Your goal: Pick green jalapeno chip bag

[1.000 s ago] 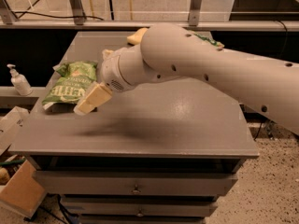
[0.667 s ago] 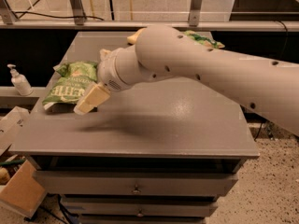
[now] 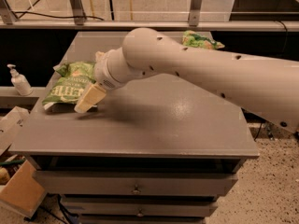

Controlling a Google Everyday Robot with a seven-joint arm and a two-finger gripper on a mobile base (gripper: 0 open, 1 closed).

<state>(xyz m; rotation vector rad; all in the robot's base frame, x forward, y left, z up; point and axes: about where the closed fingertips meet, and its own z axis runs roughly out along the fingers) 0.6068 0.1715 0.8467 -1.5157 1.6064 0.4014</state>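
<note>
The green jalapeno chip bag (image 3: 63,85) lies flat near the left edge of the grey cabinet top (image 3: 177,125). It is green foil with white block lettering. My gripper (image 3: 88,81) reaches in from the right and sits at the bag's right end. One cream finger (image 3: 88,98) rests low by the bag's near right corner. The tip of the other (image 3: 99,56) shows above the bag's far side. The gripper is open, with the bag's right end between the fingers. The wrist hides part of the bag.
A smaller bright green bag (image 3: 202,40) lies at the back right of the top. A white pump bottle (image 3: 19,80) stands on a ledge to the left. Cardboard boxes (image 3: 18,190) sit on the floor at lower left. Drawers front the cabinet below.
The upper arm has swung slightly, uncovering the small green bag at the back right. The gripper stays at the chip bag's right end.
</note>
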